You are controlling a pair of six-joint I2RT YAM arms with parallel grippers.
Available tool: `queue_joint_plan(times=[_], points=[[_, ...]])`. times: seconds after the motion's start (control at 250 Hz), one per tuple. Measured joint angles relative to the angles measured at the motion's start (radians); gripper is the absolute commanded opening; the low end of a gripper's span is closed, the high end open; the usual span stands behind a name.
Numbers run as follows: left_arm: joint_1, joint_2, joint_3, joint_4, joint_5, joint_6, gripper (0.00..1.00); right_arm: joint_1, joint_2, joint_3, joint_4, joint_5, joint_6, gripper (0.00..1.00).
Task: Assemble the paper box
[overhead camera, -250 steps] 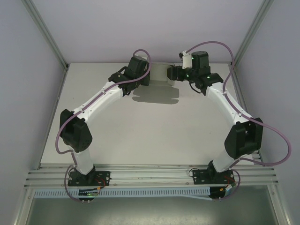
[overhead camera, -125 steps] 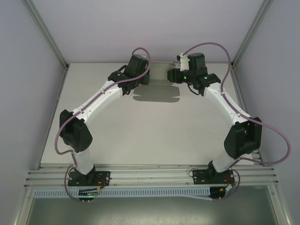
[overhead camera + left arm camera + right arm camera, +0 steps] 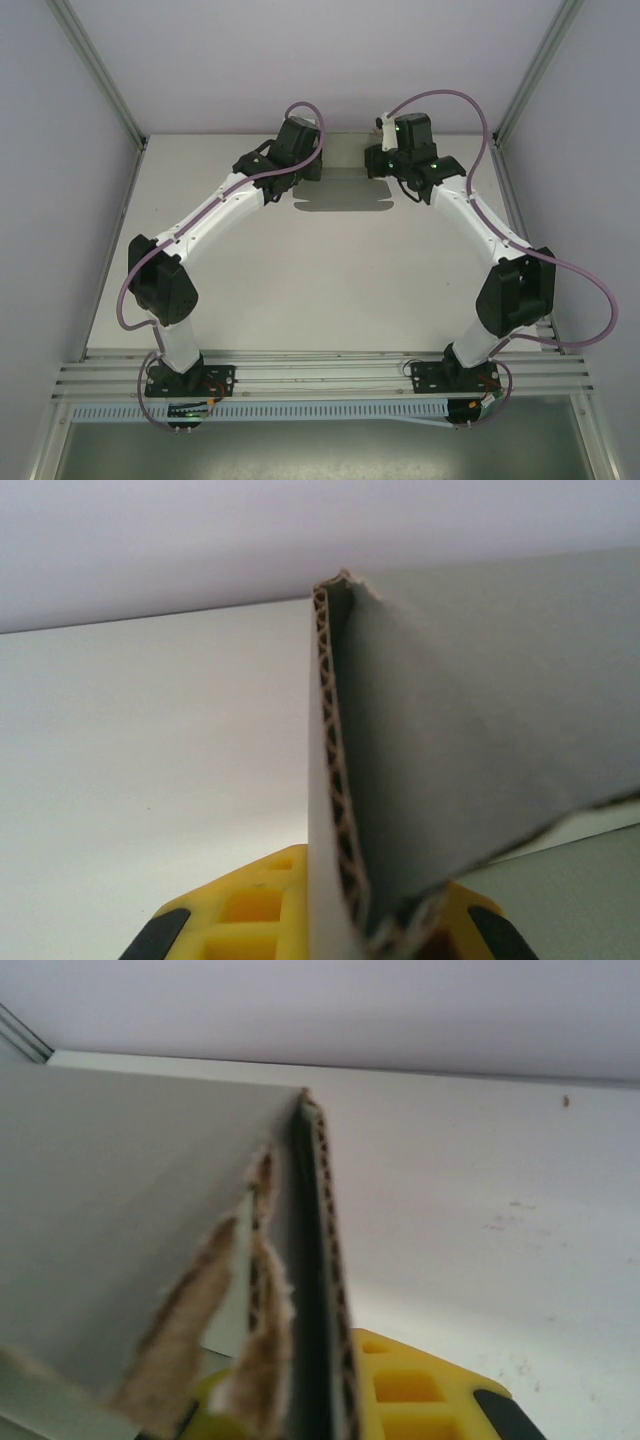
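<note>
The paper box (image 3: 345, 192) is a grey corrugated card sheet with flaps, held up off the table at the far middle between both arms. My left gripper (image 3: 318, 166) is shut on its left end; in the left wrist view the card's (image 3: 470, 740) fluted edge runs up from between the yellow fingers (image 3: 240, 910) of that gripper (image 3: 362, 932). My right gripper (image 3: 373, 160) is shut on the right end. In the right wrist view the card (image 3: 130, 1200) stands edge-on in that gripper (image 3: 312, 1405), with a torn, frayed flap edge (image 3: 262, 1360) beside the yellow finger (image 3: 420, 1390).
The white table (image 3: 300, 290) ends at the back wall (image 3: 340, 60) just behind the grippers. Aluminium posts (image 3: 100, 75) slope up at both far corners, with side walls left and right. The arm bases sit on a rail (image 3: 320, 375) at the near edge.
The right gripper has closed onto the card's right end. Both grippers have hardly shifted, and the sheet looks about as wide from above as before.
</note>
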Motion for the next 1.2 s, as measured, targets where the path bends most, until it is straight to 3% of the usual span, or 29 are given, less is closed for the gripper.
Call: queue_joint_plan(times=[0.236, 0.668, 0.911, 1.199], points=[[-0.003, 0.000, 0.006, -0.004, -0.045, -0.012, 0.00, 0.052, 0.054, 0.087, -0.058, 0.159, -0.023, 0.00], [-0.035, 0.039, 0.047, -0.006, -0.040, -0.071, 0.00, 0.154, 0.180, 0.243, -0.196, 0.653, -0.018, 0.00], [-0.041, 0.062, 0.078, 0.002, -0.018, -0.106, 0.00, 0.167, 0.206, 0.276, -0.206, 0.782, 0.004, 0.00], [-0.041, 0.065, 0.090, 0.000, -0.015, -0.125, 0.00, 0.168, 0.227, 0.282, -0.154, 0.806, -0.036, 0.03]])
